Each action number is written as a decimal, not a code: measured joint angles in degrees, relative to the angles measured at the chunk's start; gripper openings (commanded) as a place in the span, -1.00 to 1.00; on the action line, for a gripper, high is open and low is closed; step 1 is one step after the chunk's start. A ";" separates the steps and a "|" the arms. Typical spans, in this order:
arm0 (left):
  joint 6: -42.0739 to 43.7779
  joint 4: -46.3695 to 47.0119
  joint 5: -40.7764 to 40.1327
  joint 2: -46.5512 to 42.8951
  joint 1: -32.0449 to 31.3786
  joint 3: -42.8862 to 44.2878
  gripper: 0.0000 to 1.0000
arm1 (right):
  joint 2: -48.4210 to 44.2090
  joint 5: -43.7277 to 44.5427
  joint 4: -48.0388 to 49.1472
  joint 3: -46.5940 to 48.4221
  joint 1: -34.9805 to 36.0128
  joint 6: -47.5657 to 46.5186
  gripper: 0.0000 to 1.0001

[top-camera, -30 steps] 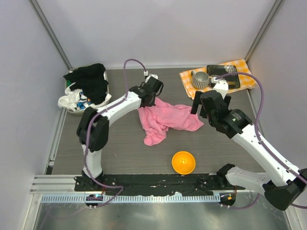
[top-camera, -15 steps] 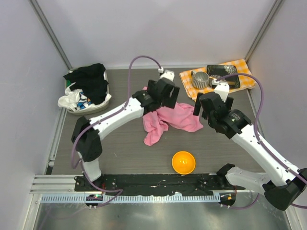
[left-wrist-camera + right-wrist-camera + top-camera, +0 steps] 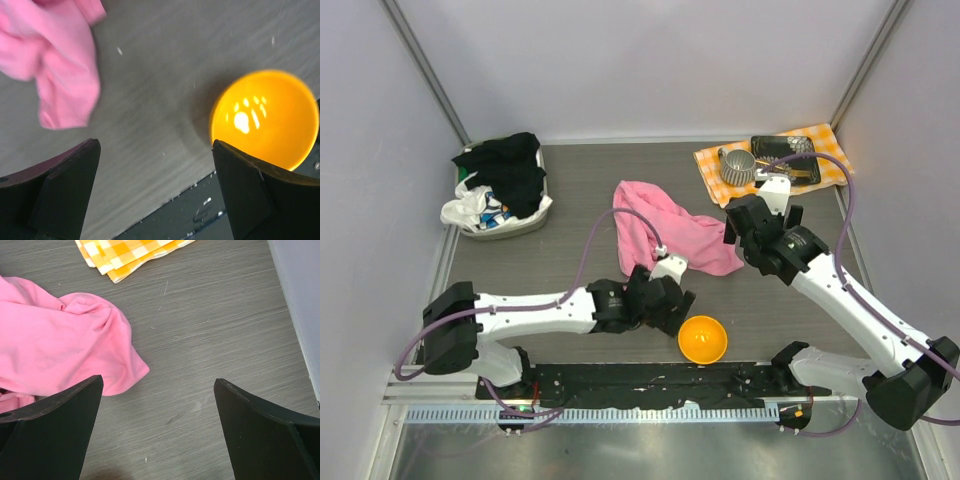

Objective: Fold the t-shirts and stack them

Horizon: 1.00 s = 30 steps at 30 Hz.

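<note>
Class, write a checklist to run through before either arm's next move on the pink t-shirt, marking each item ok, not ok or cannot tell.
1. Left jaws open and empty: ok.
2. Right jaws open and empty: ok.
3. Pink t-shirt spread flat: not ok, crumpled.
4. Orange bowl apart from the shirt: ok.
5. Checked cloth apart from the shirt: ok.

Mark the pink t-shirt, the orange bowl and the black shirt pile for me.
pink t-shirt (image 3: 680,240), top external view, middle of the crumpled cloth.
orange bowl (image 3: 702,339), top external view, inside bottom.
black shirt pile (image 3: 508,172), top external view, topmost black cloth.
</note>
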 measured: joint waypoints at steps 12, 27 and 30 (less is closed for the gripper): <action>-8.98 10.34 0.20 8.33 -11.58 -6.25 0.91 | 0.00 0.90 -0.07 -3.06 -1.18 0.31 0.99; -11.58 13.75 -0.09 13.57 -11.80 -4.46 -1.00 | -1.14 0.85 -0.04 -5.25 -1.18 0.90 0.99; -11.58 12.26 -1.53 13.38 -11.80 -3.17 -1.00 | -1.14 0.83 0.04 -5.99 -1.18 0.98 0.99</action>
